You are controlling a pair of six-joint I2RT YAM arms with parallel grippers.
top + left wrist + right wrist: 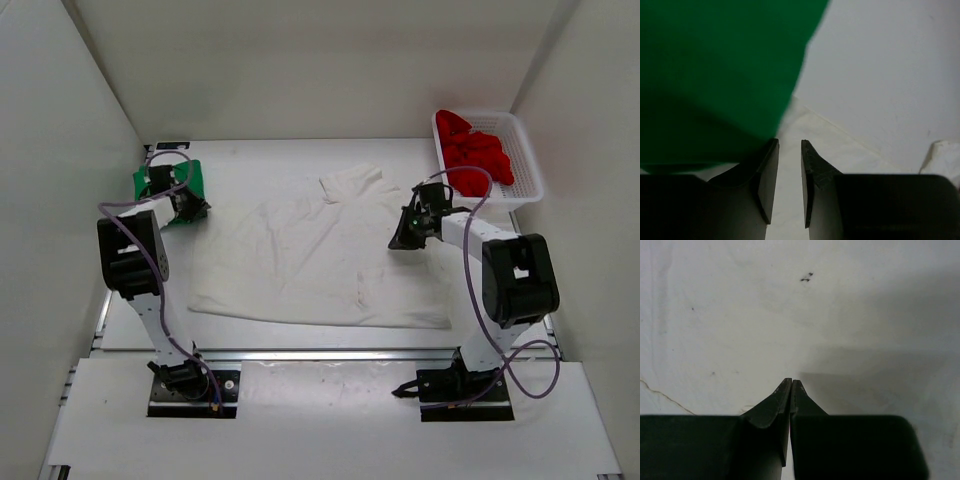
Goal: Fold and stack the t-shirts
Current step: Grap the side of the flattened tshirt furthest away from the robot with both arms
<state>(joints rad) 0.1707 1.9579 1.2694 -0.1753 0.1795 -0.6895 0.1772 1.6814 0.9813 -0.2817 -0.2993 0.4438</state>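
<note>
Reaching toward far-left corner, left pincer [790, 141] slightly spread beside green shirt [715, 70] | right pincer [791, 381] pressed together, tilted downward

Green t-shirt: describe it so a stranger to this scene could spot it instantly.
On the white table, look to the far left corner. The green t-shirt lies there as a compact bundle. It's the only green item; the white t-shirt is spread mid-table, and the red t-shirt fills the basket.
</note>
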